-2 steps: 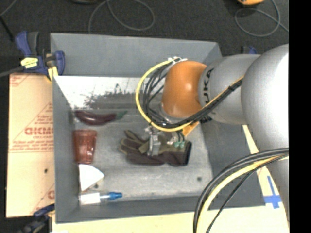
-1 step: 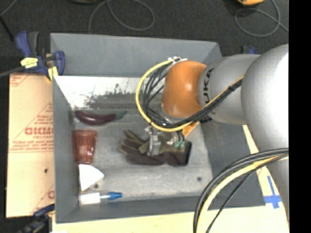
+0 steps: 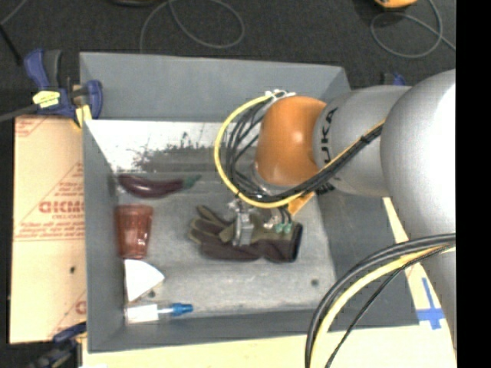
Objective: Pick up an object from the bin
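Note:
My gripper (image 3: 249, 227) hangs low in the middle of the bin, its metal fingers right down on a dark brown glove (image 3: 222, 240). The glove lies flat on the bin floor with its fingers pointing left and its cuff to the right under the wrist. Whether the glove is pinched between my fingers is hidden by the gripper body. Farther left by the left wall lies a dark purple eggplant (image 3: 149, 184).
A reddish translucent cup (image 3: 133, 230) lies at the left side, with a white wedge-shaped piece (image 3: 141, 279) below it and a white marker with a blue cap (image 3: 157, 311) along the front wall. The arm and its orange cover fill the bin's right half.

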